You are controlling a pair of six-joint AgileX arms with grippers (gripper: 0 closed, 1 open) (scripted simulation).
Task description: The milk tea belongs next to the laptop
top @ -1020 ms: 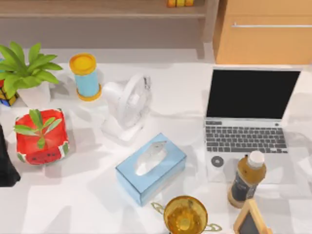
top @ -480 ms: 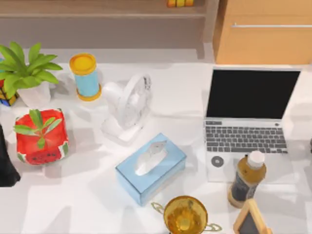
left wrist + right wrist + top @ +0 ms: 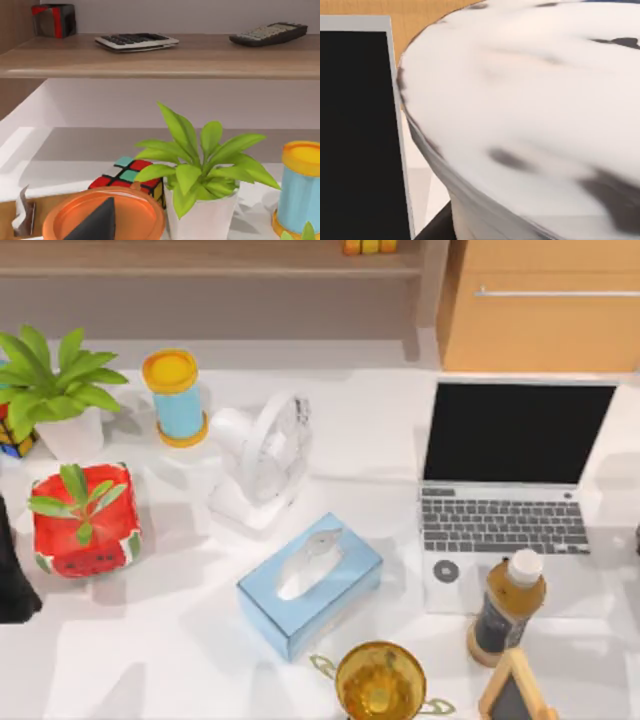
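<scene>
While either arm's jaws cannot be told, the milk tea [image 3: 508,607] stands untouched beside the laptop [image 3: 506,495].

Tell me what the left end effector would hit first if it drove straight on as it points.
Likely the orange round dish right by its dark fingertip, with the Rubik's cube behind that; depth is unclear in the left wrist view.

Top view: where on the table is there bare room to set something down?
Bare patches: between the watermelon planter and tissue box, and between the fan and laptop. Crowded around the milk tea, trophy cup and small chalkboard.
</scene>
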